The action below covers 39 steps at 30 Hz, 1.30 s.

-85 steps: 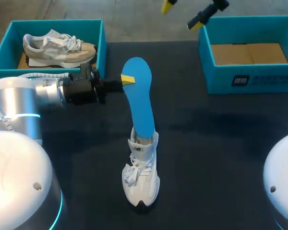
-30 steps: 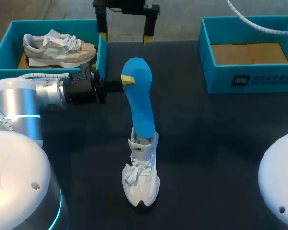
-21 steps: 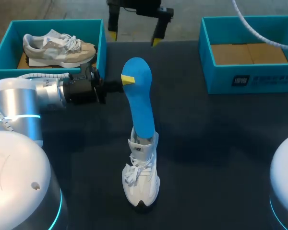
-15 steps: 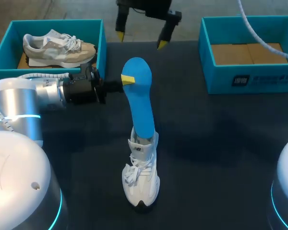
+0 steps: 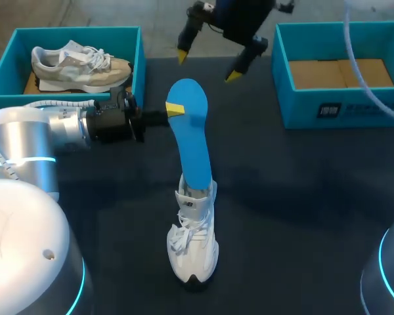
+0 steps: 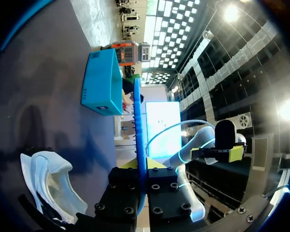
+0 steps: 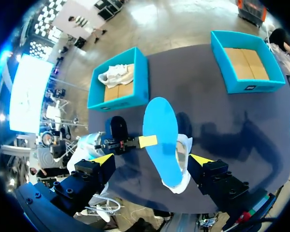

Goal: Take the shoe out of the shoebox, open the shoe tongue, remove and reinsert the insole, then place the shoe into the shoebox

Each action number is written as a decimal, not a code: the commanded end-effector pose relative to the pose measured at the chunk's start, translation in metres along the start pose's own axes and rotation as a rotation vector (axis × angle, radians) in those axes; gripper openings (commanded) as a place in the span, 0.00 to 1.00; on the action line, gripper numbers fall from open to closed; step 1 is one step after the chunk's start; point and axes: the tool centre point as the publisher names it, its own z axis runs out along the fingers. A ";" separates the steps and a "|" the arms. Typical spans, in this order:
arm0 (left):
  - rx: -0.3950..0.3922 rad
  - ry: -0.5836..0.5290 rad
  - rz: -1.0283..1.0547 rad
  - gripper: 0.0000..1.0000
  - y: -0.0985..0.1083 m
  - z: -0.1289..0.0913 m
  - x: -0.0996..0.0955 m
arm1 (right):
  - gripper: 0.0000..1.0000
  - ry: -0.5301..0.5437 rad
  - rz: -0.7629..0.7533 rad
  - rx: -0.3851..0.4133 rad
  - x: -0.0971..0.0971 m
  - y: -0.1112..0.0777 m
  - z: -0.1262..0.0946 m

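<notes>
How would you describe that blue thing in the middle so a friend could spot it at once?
Near the middle of the dark table sits a white shoe. Sticking up out of its opening is the blue insole, pinched near its top by the left gripper. It is the only flat, bright blue, sole-shaped piece on the table.

I've got a dark desk (image 5: 302, 197) on my feed, with a teal box (image 5: 140, 62) sitting open at its far left corner. A grey-and-beige sneaker (image 5: 79, 65) with white laces lies inside, heel near the box's left wall and toe toward its right wall, taking up most of the length. Brown cardboard (image 5: 31, 84) shows under the heel end.
</notes>
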 end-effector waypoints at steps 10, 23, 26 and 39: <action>-0.001 -0.004 -0.001 0.00 0.001 -0.001 0.001 | 1.00 0.711 -0.042 0.040 -0.021 0.004 0.024; -0.001 -0.004 -0.001 0.00 0.001 -0.001 0.001 | 1.00 0.852 -0.021 -0.012 -0.034 0.007 0.035; -0.001 -0.004 -0.001 0.00 0.001 -0.001 0.001 | 1.00 0.898 -0.022 -0.030 -0.036 0.002 0.037; -0.001 -0.004 -0.001 0.00 0.001 -0.001 0.001 | 1.00 0.932 0.023 0.035 -0.042 0.000 0.039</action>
